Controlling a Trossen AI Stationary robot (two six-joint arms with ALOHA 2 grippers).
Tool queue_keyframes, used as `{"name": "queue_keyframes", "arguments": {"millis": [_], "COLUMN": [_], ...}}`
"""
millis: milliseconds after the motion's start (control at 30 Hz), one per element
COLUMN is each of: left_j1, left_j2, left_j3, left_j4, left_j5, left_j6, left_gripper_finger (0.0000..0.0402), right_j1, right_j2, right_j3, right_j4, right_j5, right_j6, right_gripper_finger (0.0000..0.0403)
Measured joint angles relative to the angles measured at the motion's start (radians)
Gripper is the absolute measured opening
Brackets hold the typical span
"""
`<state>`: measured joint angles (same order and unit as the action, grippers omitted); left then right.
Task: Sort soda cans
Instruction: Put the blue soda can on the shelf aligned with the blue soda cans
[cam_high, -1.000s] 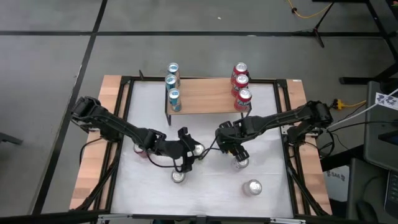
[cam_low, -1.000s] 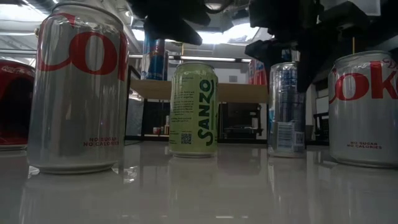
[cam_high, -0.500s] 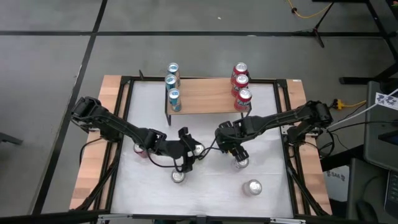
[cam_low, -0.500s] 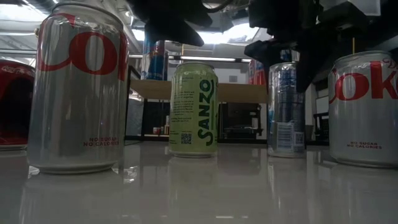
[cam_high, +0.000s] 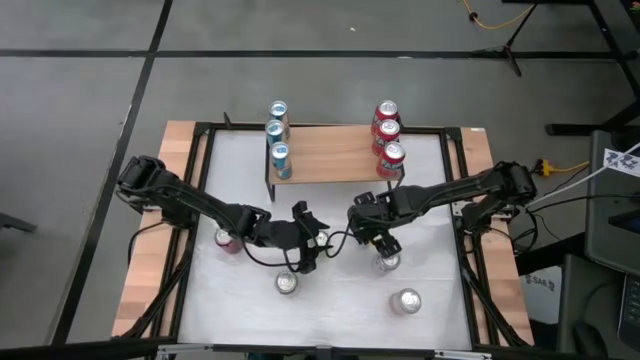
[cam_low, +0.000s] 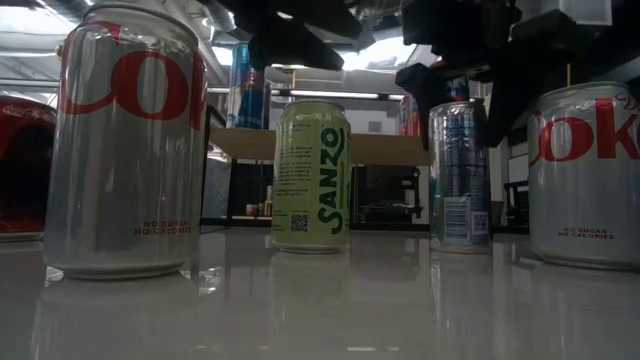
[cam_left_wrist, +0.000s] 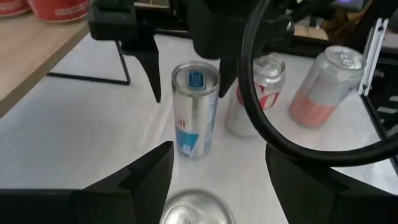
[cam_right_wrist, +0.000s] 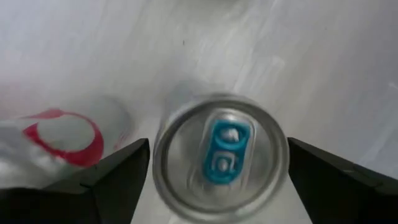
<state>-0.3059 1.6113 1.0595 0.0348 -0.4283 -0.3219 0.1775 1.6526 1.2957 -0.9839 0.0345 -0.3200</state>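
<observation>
Grey floor all round a white counter (cam_high: 250, 310). At its back, a wooden shelf (cam_high: 330, 160): three blue cans (cam_high: 277, 135) in a row at one end, three red cans (cam_high: 386, 130) at the other.

From above: left arm (cam_high: 190, 205) and right arm (cam_high: 450, 190) both reaching to mid-counter, wrists near each other. Right jaws hanging over a slim can (cam_high: 386, 262), hidden beneath them. Two silver-topped cans (cam_high: 288, 284) nearer the front edge, well apart, and a red can (cam_high: 228, 240) just beside the left arm.

At counter height, labels readable instead: a green can (cam_low: 312, 175) upright in the middle, the slim can to its right, big silver-grey cans with red lettering at either side. Dark arm parts overhead, jaws hard to tell there.

Right wrist view: straight down on the slim can's blue tab, right jaws apart, one finger (cam_right_wrist: 112, 180) on each side.

Left wrist view: same slim can upright between those spread fingers, apparently untouched; left jaws apart too, a silver can top (cam_left_wrist: 193, 213) low between them.
</observation>
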Motion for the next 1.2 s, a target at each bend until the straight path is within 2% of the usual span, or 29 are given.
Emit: {"name": "queue_keyframes", "arguments": {"millis": [367, 567, 667, 900, 1200], "left_j1": [0.022, 0.038, 0.052, 0.085, 0.119], "left_j2": [0.083, 0.148, 0.184, 0.229, 0.229], "left_j3": [0.0, 0.001, 0.001, 0.001, 0.001], "left_j4": [0.253, 0.402, 0.452, 0.474, 0.475], "left_j5": [0.0, -0.023, -0.032, -0.098, -0.074], "left_j6": [0.114, 0.149, 0.149, 0.146, 0.095], "left_gripper_finger": [0.0252, 0.0237, 0.0212, 0.0124, 0.0029], "right_j1": [0.0, 0.0, 0.028, 0.147, 0.163], "right_j2": [-0.113, -0.172, -0.202, -0.223, -0.223], "right_j3": [0.0, 0.0, -0.004, -0.071, -0.173], "right_j4": [-0.083, -0.178, -0.186, -0.142, 0.015], "right_j5": [-0.002, -0.076, -0.043, 0.172, 0.24], "right_j6": [0.126, 0.263, 0.314, 0.43, 0.472], "right_gripper_finger": [0.0356, 0.0356, 0.0356, 0.0356, 0.0356]}}
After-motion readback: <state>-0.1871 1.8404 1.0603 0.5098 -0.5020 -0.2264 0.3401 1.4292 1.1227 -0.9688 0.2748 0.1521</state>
